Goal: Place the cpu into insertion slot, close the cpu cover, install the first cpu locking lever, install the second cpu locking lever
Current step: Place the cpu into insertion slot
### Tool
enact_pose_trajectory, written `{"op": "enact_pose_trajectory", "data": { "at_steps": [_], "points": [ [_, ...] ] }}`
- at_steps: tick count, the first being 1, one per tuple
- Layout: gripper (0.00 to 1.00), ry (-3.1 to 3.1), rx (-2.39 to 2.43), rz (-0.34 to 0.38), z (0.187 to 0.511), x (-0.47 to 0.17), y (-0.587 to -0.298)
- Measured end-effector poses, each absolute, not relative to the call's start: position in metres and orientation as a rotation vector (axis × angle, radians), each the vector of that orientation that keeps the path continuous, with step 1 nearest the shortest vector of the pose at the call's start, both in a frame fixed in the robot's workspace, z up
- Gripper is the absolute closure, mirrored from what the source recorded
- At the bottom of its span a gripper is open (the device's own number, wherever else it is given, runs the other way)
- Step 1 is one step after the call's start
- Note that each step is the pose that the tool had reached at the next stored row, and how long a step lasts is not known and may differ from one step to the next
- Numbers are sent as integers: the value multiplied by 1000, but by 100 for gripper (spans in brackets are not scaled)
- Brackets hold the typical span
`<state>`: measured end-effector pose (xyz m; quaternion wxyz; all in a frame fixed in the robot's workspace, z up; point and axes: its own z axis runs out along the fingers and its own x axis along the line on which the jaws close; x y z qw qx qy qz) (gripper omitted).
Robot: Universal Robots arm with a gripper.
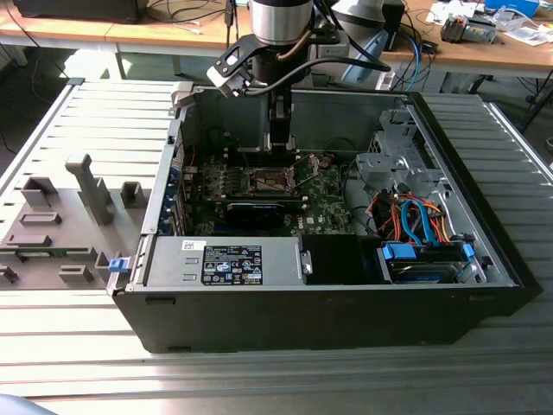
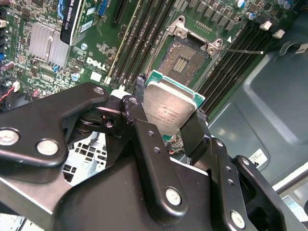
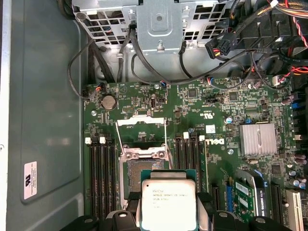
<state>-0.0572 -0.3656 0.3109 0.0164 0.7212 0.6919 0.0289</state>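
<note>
Pinches the cpu [image 3: 168,204] by opposite edges in the claw [image 2: 164,120], metal top up and not yet seated, with the bare insertion slot [image 2: 185,57] just ahead of and below the claw, cpu cover [image 3: 140,121] swung open beyond.

Case: a black computer case [image 1: 302,320] lies open on the slatted metal worktop [image 1: 259,380].
Power supply: a grey power supply [image 1: 229,261] sits along the case's near wall.
Cables: blue and orange cables [image 1: 415,216] lie toward the exterior view's right.
Fixture: grey fixture blocks [image 1: 86,186] stand on the worktop at the exterior view's left.
Board parts: a finned silver heatsink [image 3: 258,139] and a coin battery [image 3: 109,101].
</note>
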Motion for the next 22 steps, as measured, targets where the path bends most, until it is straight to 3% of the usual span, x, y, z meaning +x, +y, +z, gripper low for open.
{"op": "enact_pose_trajectory", "data": {
  "at_steps": [22],
  "points": [
    [46,2167,2228,90,305,-57,-363]
  ]
}}
